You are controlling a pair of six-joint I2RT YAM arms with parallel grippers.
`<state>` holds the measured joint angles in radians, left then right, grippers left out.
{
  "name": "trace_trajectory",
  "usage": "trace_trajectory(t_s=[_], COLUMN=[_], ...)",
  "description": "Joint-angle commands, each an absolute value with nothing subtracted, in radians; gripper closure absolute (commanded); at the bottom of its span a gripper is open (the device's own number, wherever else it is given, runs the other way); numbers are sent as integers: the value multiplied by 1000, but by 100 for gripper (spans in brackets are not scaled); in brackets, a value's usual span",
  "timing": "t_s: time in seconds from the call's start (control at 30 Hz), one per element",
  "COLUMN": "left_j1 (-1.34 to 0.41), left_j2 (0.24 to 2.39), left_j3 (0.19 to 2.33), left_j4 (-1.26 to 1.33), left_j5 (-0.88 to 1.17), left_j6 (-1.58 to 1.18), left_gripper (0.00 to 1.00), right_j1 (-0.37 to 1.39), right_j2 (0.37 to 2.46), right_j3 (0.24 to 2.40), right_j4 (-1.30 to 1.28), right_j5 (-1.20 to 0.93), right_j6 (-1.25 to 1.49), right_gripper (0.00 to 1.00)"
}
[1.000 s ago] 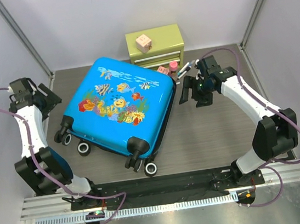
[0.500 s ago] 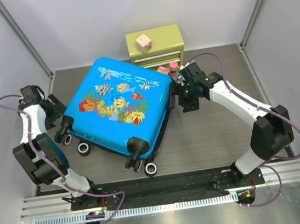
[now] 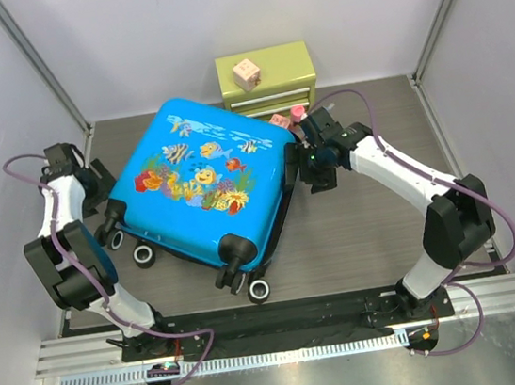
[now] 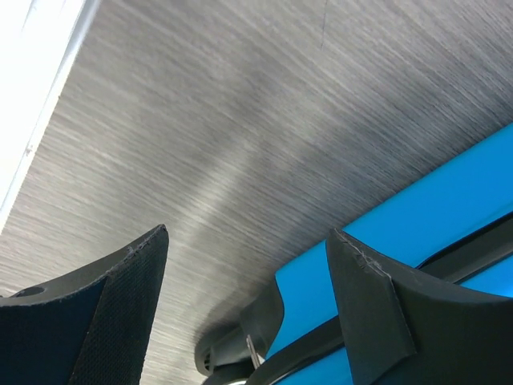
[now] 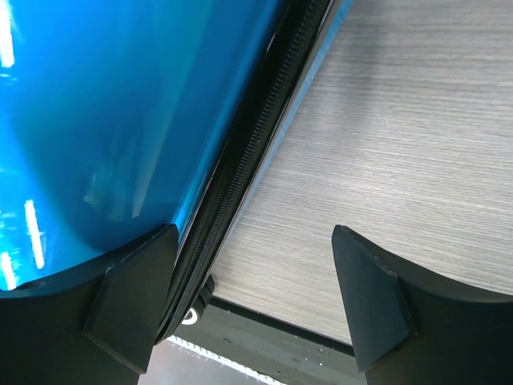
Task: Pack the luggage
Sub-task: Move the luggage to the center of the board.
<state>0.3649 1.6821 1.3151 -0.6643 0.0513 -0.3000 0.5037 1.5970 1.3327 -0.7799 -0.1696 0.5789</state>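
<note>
Flat, closed: bright blue luggage (image 3: 204, 185)

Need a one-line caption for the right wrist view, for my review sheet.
Right gripper open above the zipper seam of the blue luggage, pale table alongside.

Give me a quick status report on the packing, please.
Left gripper open, empty. Right gripper open at suitcase edge. Suitcase shut, lying on table. Small items beside chest.
</note>
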Motion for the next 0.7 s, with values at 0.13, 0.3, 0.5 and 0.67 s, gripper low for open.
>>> trace_trajectory(t_s=[0.13,0.3,0.5,0.67], left_j1=[258,224,225,225], left_j2=[1654,1670,1692,1710], left_j3=[1341,1344,1341,1341], left_j4=[-686,-696,-709,-709], left_j5=[160,161,120,136], left_j6=[-216,-210,-218,-227], left_gripper=[20,20,20,20], right_j1=[535,537,535,538], right_j2=[1529,1509,1496,1503], right_j3=[1416,1378,1269,1209], right_j4=[-606,-614,-608,-537], right_j5=[-222,-157,-138,-179], right_j6=[629,653,661,658], right_gripper=[14,14,16,17])
